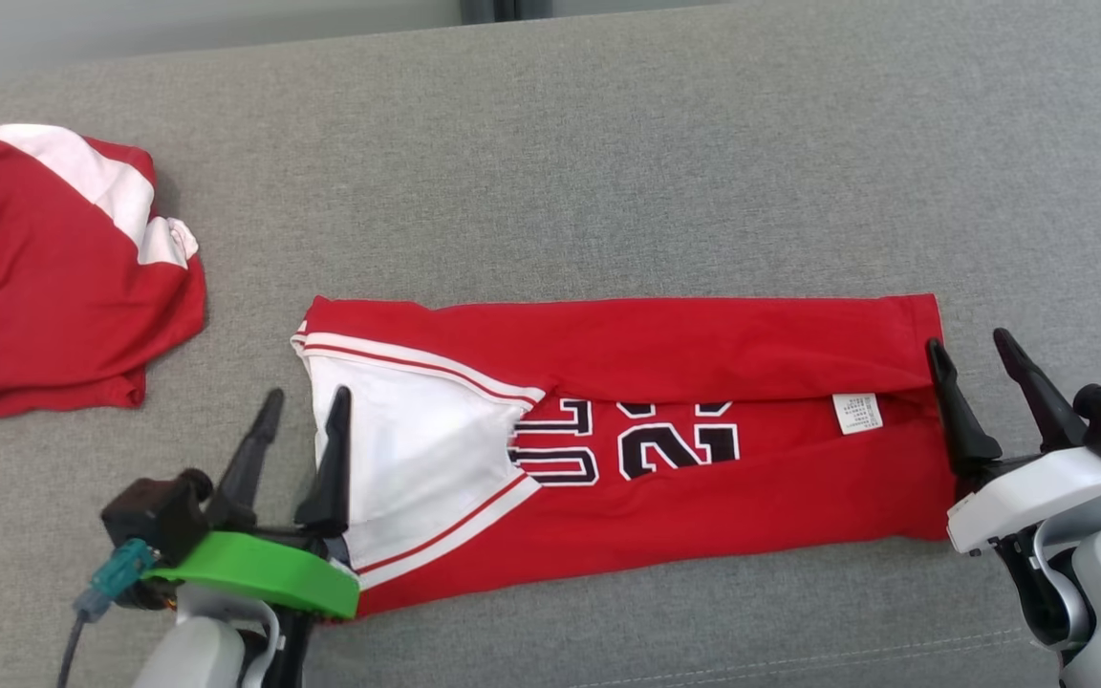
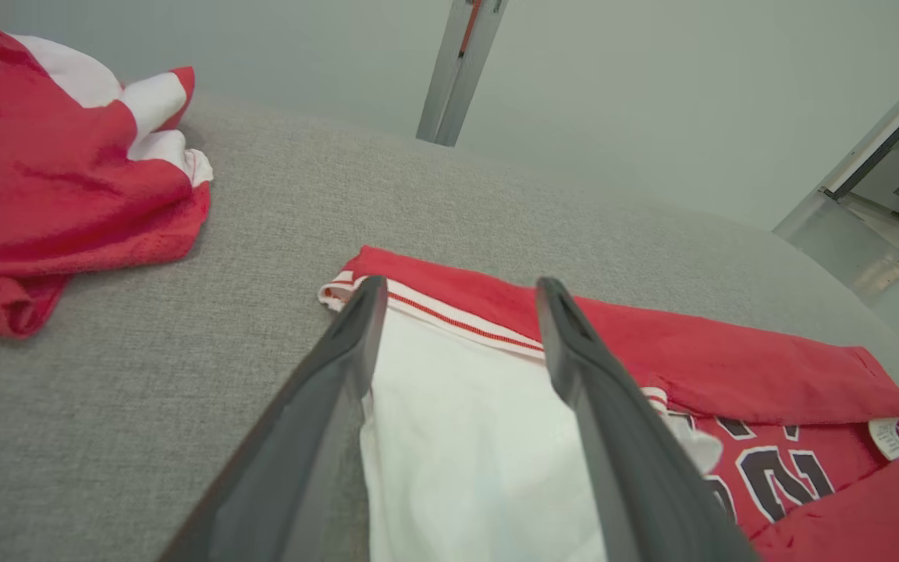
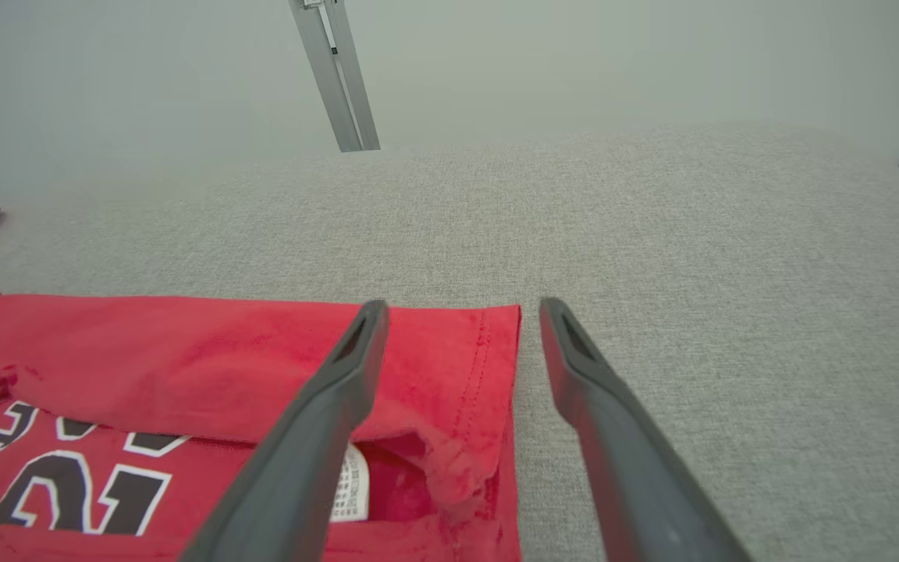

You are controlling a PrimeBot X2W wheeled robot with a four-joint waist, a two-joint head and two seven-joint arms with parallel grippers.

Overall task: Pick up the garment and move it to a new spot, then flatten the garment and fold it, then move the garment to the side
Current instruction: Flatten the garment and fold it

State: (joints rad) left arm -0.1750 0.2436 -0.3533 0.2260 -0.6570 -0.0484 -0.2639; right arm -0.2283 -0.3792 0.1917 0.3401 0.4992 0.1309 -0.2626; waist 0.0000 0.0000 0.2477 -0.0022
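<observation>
Jersey (image 1: 684, 354) one, crumpled garment (image 1: 44, 287) one, tools (image 1: 308, 392) (image 1: 969, 337) two

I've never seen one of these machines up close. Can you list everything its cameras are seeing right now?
jersey: one, red with a white panel and black numbers, lying partly folded across the middle of the surface
care label: one, white, on the jersey near its right end
second garment: one, red and white, rumpled, to the left, apart from the jersey
fabric surface: one, grey, under both garments
metal post: one, silver, behind the surface
left fingers: two, dark, apart, at the jersey's white-panel end
right fingers: two, dark, apart, at the jersey's hemmed end
</observation>
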